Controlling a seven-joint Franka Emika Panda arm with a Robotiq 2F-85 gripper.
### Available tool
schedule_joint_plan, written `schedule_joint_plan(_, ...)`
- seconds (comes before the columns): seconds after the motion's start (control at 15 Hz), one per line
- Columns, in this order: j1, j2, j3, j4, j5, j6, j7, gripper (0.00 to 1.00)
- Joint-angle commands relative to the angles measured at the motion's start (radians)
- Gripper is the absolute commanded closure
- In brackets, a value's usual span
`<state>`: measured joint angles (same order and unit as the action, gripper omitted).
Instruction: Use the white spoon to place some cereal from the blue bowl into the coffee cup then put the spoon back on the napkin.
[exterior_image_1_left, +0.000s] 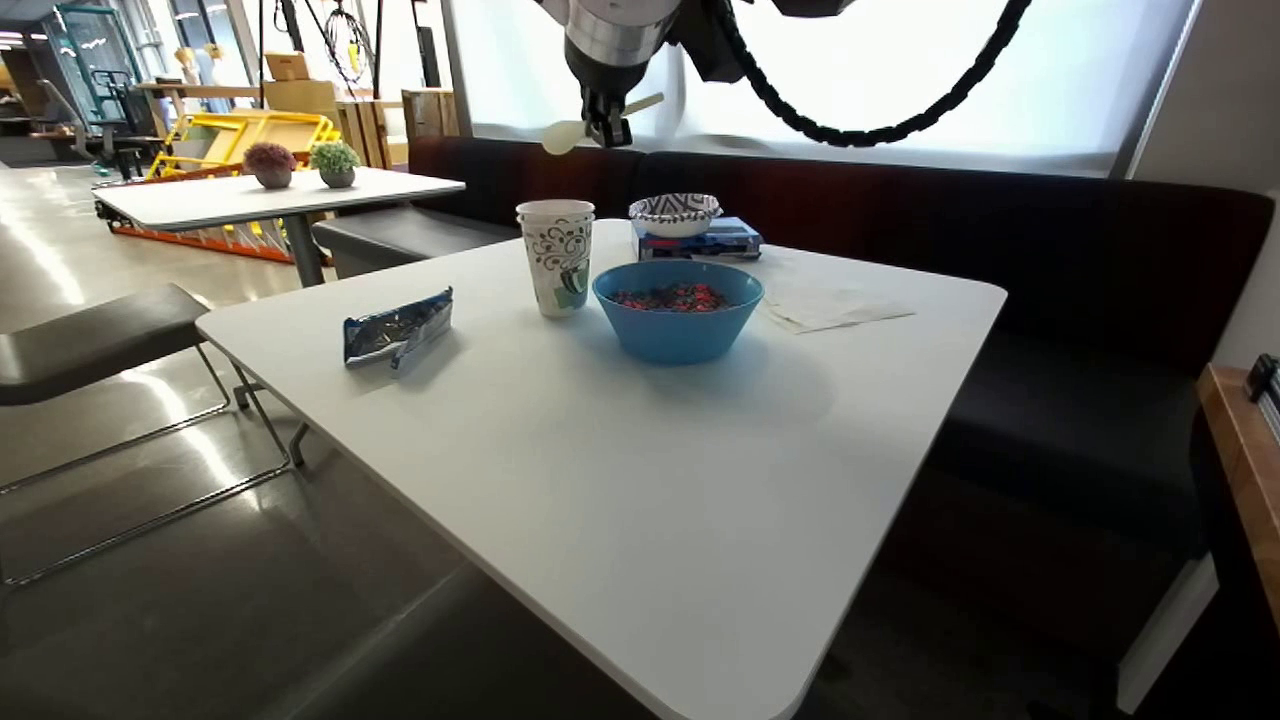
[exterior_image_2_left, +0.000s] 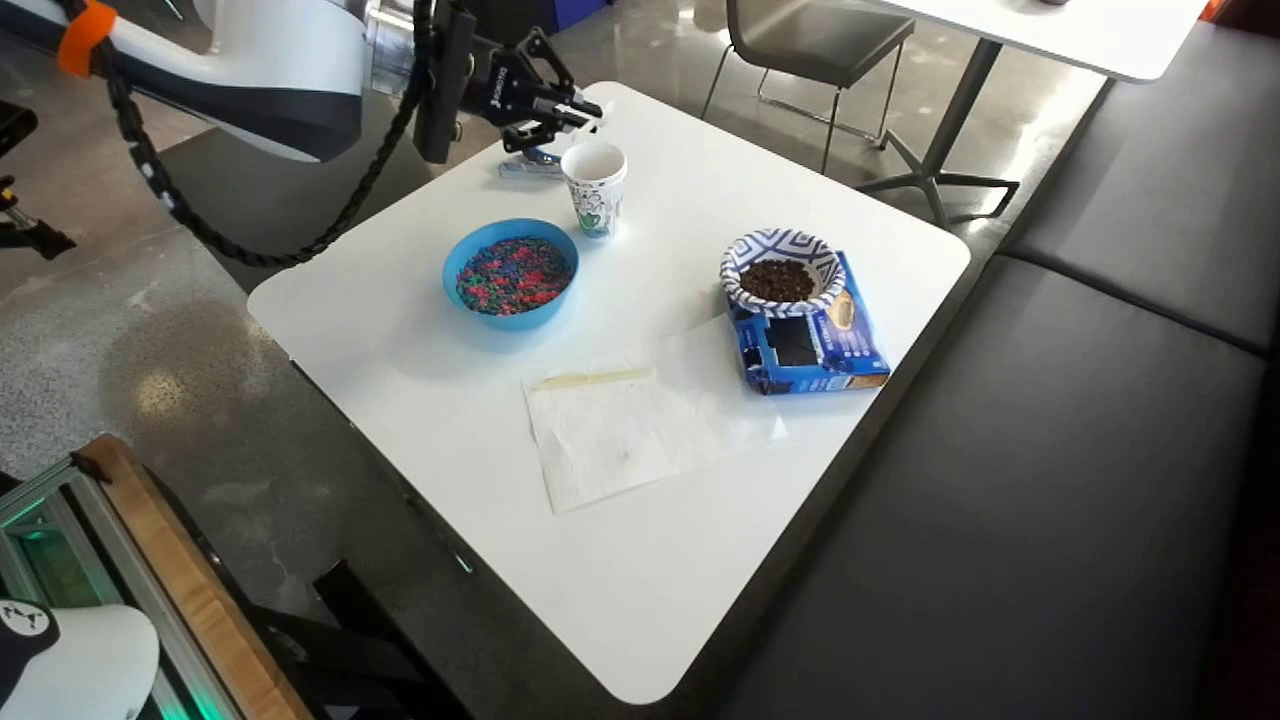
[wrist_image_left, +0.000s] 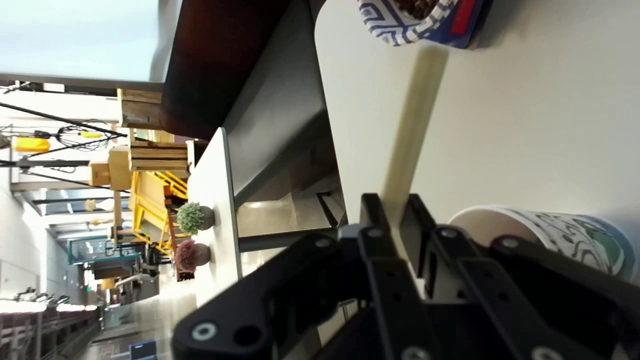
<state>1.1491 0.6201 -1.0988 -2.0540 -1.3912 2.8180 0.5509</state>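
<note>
My gripper (exterior_image_1_left: 607, 132) is shut on the pale, off-white spoon (exterior_image_1_left: 563, 137), which it holds in the air above table height. In the wrist view the spoon's handle (wrist_image_left: 415, 125) runs up between the fingertips (wrist_image_left: 392, 207); its bowl end is out of that view. In an exterior view the gripper (exterior_image_2_left: 580, 115) shows near the table's far corner, with the spoon hard to make out. The patterned paper coffee cup (exterior_image_2_left: 597, 195) stands upright beside the blue bowl (exterior_image_2_left: 530, 318), which holds red, green and dark cereal. The cup's inside is partly visible. The white napkin (exterior_image_2_left: 620, 450) lies flat.
A patterned paper bowl (exterior_image_2_left: 745, 248) with brown bits rests on a blue box (exterior_image_2_left: 850, 350) at the table's edge. A foil packet (exterior_image_1_left: 400, 330) stands near another edge. A thin yellowish strip (exterior_image_2_left: 592, 378) lies on the napkin. A bench (exterior_image_2_left: 1050, 450) borders the table.
</note>
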Motion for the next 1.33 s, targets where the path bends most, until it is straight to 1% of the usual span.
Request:
schedule_joint_plan(0.0,0.076,0.042,-0.064,-0.018,-0.109,-0.047,0.158,0.96)
schedule_joint_plan(0.13,0.079,0.029,-0.058,-0.04,-0.091,-0.067,0.171,0.96)
schedule_joint_plan(0.2,0.073,0.007,-0.046,-0.057,-0.062,-0.063,0.149,0.96)
schedule_joint_plan(0.33,0.074,-0.029,-0.047,-0.083,-0.033,-0.058,0.13,0.96)
schedule_joint_plan(0.47,0.07,-0.122,-0.05,-0.126,0.031,-0.031,0.077,0.96)
schedule_joint_plan(0.53,0.028,-0.213,0.002,-0.134,-0.006,-0.068,0.082,0.96)
schedule_joint_plan(0.67,0.032,-0.286,-0.019,-0.157,-0.005,-0.041,0.074,0.96)
schedule_joint_plan(0.73,0.022,-0.334,-0.022,-0.167,-0.007,-0.035,0.068,0.96)
schedule_joint_plan(0.8,0.046,-0.352,-0.075,-0.182,0.02,0.004,0.049,0.96)
schedule_joint_plan(0.93,0.023,-0.431,-0.099,-0.203,0.023,0.047,0.022,0.96)
schedule_joint_plan(1.07,-0.011,-0.492,-0.13,-0.224,0.021,0.121,-0.001,0.96)
schedule_joint_plan(1.27,-0.091,-0.56,-0.165,-0.272,0.033,0.272,-0.058,0.96)
